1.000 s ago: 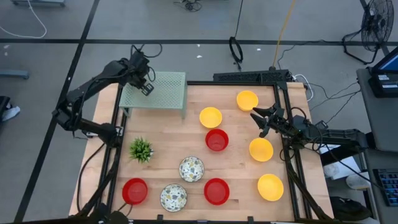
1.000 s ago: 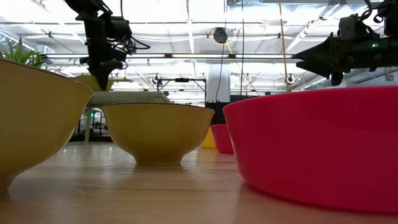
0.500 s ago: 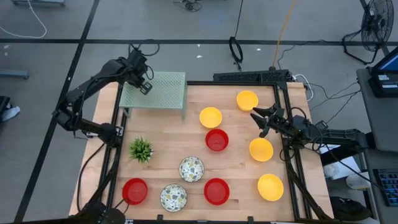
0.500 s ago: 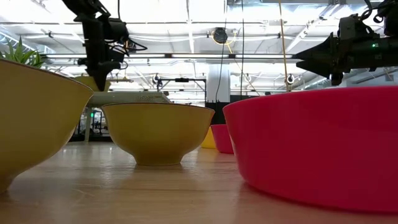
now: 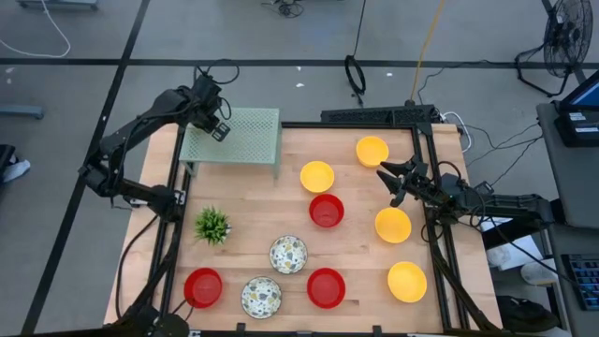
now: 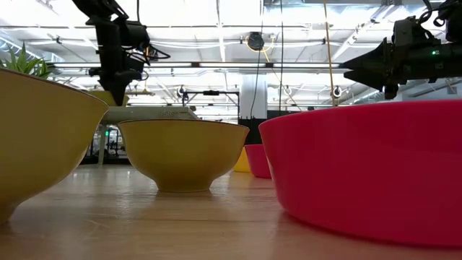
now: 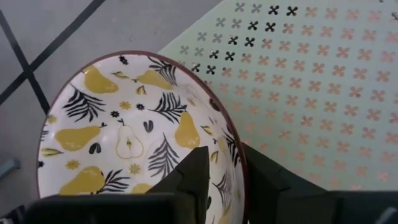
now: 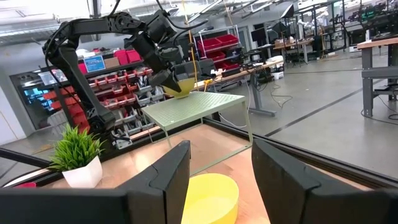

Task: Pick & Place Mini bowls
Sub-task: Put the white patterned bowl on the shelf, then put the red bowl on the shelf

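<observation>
My left gripper (image 5: 217, 131) is over the left part of the pale green mesh rack (image 5: 234, 138), part open around the rim of a white bowl with a pear and leaf pattern (image 7: 124, 137). The low view shows this bowl (image 6: 108, 96) just above the rack top (image 6: 148, 114). My right gripper (image 5: 388, 183) hangs open above the table's right side, among the yellow bowls (image 5: 372, 150) (image 5: 393, 225), touching nothing. More yellow (image 5: 316, 175), red (image 5: 326, 211) and patterned bowls (image 5: 288, 254) stand on their bases on the table. My left gripper has loosened around the patterned bowl's rim (image 7: 239, 165), with one finger (image 7: 193, 177) inside the bowl and the other (image 7: 273, 183) outside its wall. The fingers come from above, pointing down. The bowl sits tilted at the rack's top; whether it touches the mesh I cannot tell.
A small green plant (image 5: 212, 225) stands near the table's left edge. Further bowls sit along the near edge: red (image 5: 203, 287), patterned (image 5: 261, 297), red (image 5: 326, 287) and yellow (image 5: 407, 281). A black frame (image 5: 426, 159) borders the table's right side.
My left gripper, with the patterned bowl, has opened slightly over the rack. My right arm has kept still.
</observation>
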Controlling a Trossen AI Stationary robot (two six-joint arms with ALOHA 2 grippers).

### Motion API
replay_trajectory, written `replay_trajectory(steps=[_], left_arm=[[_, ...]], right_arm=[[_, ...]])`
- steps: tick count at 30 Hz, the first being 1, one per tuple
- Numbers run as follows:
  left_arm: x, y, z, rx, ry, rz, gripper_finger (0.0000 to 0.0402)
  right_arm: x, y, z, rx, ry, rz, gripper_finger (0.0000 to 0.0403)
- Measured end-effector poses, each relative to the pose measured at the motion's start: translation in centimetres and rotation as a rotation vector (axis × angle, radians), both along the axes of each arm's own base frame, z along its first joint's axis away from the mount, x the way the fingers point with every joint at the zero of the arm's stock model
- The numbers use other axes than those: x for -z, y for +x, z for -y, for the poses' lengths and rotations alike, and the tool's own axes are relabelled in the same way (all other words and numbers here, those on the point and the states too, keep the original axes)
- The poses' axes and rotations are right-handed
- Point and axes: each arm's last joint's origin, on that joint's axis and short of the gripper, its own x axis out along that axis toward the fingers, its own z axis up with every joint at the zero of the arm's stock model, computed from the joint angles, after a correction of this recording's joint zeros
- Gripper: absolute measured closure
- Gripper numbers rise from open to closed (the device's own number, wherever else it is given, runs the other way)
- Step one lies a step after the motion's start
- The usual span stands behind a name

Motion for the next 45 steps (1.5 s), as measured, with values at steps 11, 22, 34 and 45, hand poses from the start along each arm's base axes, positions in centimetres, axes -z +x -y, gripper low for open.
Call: replay_trajectory(steps=[11, 22, 34, 45], left_arm=[[0.0, 0.0, 0.0, -0.035, -0.003, 0.018, 0.0315], [-3.5, 0.2, 0.4, -0.032, 0.028, 0.047, 0.0314], [-4.1, 0.7, 2.4, -0.007, -0.104, 0.021, 0.0314], [-3.9, 4.3, 6.8, 0.259, -0.479, 0.292, 0.0314]], right_arm=[[0.0, 0.0, 0.0, 0.000, 0.000, 0.000, 0.0241], [0.0, 0.0, 0.0, 0.000, 0.000, 0.000, 0.0242], [0.0, 0.0, 0.0, 0.000, 0.000, 0.001, 0.0242], [0.0, 0.0, 0.0, 0.000, 0.000, 0.001, 0.0242]])
